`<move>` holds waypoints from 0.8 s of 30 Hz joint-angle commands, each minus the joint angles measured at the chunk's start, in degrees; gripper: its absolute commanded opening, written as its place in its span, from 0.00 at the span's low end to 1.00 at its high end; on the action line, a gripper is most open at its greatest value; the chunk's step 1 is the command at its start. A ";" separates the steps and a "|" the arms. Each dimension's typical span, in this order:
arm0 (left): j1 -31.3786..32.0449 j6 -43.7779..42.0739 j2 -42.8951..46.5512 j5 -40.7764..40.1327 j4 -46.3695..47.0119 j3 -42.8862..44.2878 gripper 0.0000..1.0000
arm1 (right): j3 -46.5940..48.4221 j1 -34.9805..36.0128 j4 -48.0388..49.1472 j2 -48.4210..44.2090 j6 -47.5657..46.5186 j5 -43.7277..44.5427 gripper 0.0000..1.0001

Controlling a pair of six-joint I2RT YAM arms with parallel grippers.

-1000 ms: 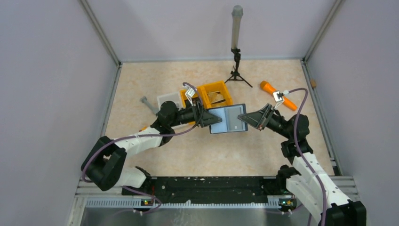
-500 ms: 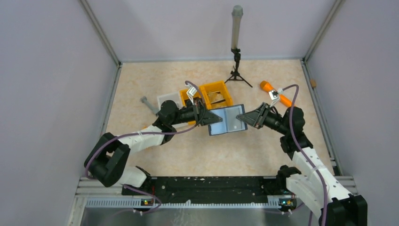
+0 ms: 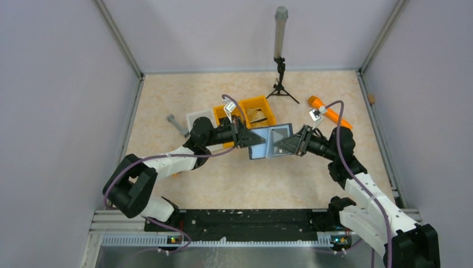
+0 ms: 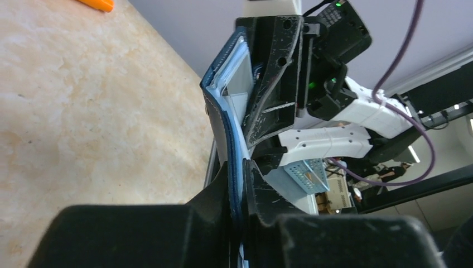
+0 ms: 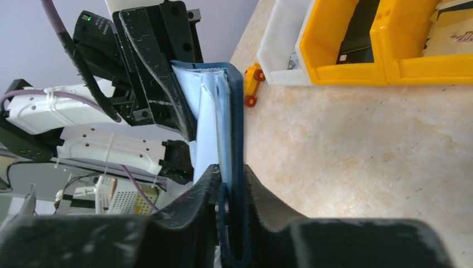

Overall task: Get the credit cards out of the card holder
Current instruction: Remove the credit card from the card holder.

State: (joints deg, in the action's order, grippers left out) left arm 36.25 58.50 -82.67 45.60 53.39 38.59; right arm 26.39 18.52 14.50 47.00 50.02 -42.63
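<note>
Left gripper (image 4: 239, 170): I'm pinching holder's (image 4: 215, 109) flap.
Right gripper (image 5: 231, 174): I'm pinching opposite flap.
Progress: no cards lying out yet.

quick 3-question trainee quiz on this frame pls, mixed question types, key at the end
1. True or false: the card holder lies flat and untouched.
2. Fill in: the left gripper is shut on the ___.
3. Right wrist view: which container stands just left of the yellow bin?

Key
1. False. It's held up in the air, with the left gripper on one end and the right gripper on the other.
2. Card holder.
3. The white tray.
</note>
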 commanded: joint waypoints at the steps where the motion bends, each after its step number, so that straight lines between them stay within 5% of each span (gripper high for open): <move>1: 0.52 -4.27 0.96 -2.25 -2.98 2.74 0.12 | 3.43 0.73 0.59 -0.53 -1.92 0.09 0.11; 3: 1.19 -7.26 1.90 -3.72 -7.25 3.39 0.24 | 3.73 0.96 -0.55 -0.63 -2.75 0.70 0.07; 7: 4.09 -16.15 4.14 -8.74 -21.21 6.71 0.65 | 3.86 1.14 -1.58 -0.55 -3.20 1.87 0.02; 11: 6.74 -20.91 4.76 -11.78 -27.66 8.71 0.83 | 3.61 1.30 -0.94 -0.45 -2.49 2.39 0.00; 14: 7.87 -23.34 3.86 -13.22 -31.96 10.66 0.78 | 3.64 1.26 -0.18 -0.48 -1.77 2.29 0.00; 16: 8.13 -25.39 2.88 -14.45 -35.92 12.73 0.64 | 3.80 1.26 -0.04 -0.59 -1.58 2.38 0.00; 24: 7.38 -25.64 2.15 -15.81 -39.37 13.11 0.32 | 4.42 1.28 -2.11 -2.16 -2.56 2.89 0.24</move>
State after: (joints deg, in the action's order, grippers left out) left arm 44.23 34.26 -80.25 30.94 15.68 50.28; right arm 27.14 19.11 10.68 46.87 48.10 -40.10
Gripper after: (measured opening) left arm 0.357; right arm 0.195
